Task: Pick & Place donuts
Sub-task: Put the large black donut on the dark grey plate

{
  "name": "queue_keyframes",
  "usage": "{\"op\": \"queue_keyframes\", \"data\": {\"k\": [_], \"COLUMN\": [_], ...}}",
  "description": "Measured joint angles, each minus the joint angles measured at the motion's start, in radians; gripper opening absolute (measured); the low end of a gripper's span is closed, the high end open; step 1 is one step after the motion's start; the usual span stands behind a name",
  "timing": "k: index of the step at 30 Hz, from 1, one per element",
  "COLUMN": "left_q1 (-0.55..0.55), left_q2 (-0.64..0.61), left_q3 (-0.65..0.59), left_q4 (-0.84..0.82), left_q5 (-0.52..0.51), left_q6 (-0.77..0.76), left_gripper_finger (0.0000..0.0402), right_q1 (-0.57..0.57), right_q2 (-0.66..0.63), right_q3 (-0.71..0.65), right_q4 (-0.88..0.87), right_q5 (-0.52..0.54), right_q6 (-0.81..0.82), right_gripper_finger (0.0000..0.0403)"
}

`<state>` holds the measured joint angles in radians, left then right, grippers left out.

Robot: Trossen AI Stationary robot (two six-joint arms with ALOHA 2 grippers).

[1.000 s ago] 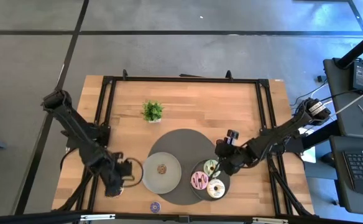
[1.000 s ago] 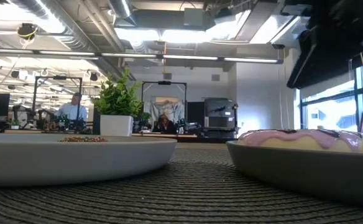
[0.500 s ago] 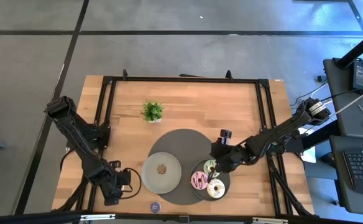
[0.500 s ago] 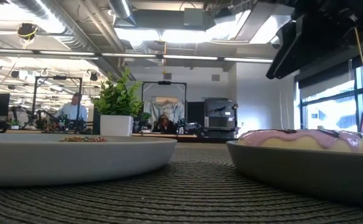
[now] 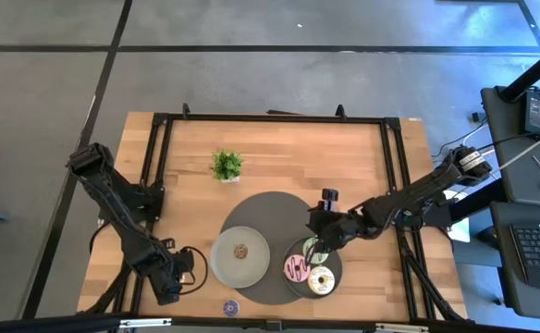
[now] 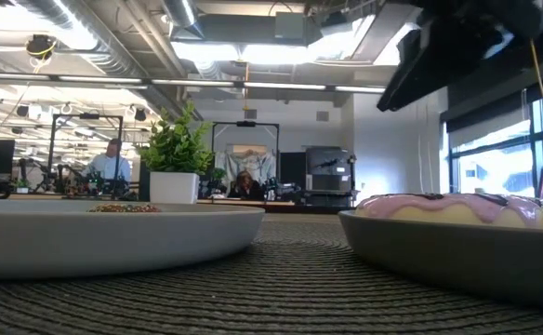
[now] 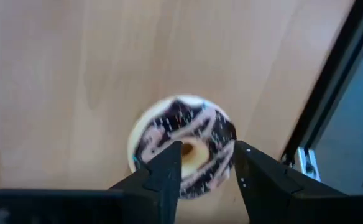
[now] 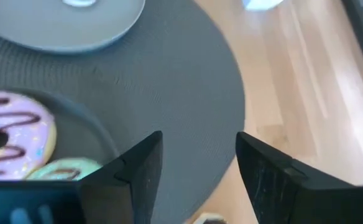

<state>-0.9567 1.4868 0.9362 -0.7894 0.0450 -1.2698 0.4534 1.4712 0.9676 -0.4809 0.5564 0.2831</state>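
In the high view my left gripper is at the table's near-left corner. Its wrist view shows it open straight above a chocolate-sprinkled donut that lies flat on the wood. My right gripper is open over the far rim of the right plate. On that plate lie the pink-striped donut, the green donut and the cream donut. A tiny brown donut lies on the left plate. A tiny purple donut lies on the table near its near edge. My left gripper points down at the chocolate-sprinkled donut. One finger stands over the donut's hole and the other finger at its rim. Whether they touch it, I cannot tell.
Both plates sit on a round dark mat. A small potted plant stands toward the far edge. Black frame rails run along the table's left, right and far sides. Bare wood lies around the plant.
My left gripper moved toward the near-left corner and came over the chocolate-sprinkled donut, and is still moving. My right gripper moved steadily toward the table's left, from beside the right plate to over its far rim.
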Motion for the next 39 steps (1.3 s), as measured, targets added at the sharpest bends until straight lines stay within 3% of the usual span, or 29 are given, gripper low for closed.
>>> {"op": "queue_keyframes", "data": {"k": [7, 13, 30, 39], "left_q1": [-0.006, -0.002, -0.003, 0.021], "left_q2": [0.000, 0.000, 0.140, 0.130], "left_q3": [-0.036, -0.036, -0.037, -0.037], "left_q4": [0.006, 0.008, -0.034, -0.039], "left_q5": [-0.004, -0.025, 0.058, 0.152], "left_q6": [-0.104, -0.077, 0.086, 0.079], "left_gripper_finger": [0.0192, 0.0199, 0.0153, 0.0075], "right_q1": [-0.045, -0.050, -0.050, -0.049], "right_q2": [0.000, 0.000, 0.000, 0.000], "right_q3": [0.000, 0.000, 0.000, 0.000], "right_q4": [0.112, 0.124, 0.117, 0.109], "right_q5": [-0.038, -0.053, -0.053, -0.057], "right_q6": [-0.083, -0.084, -0.108, -0.106], "right_gripper_finger": [0.0204, 0.0204, 0.0204, 0.0204]}}
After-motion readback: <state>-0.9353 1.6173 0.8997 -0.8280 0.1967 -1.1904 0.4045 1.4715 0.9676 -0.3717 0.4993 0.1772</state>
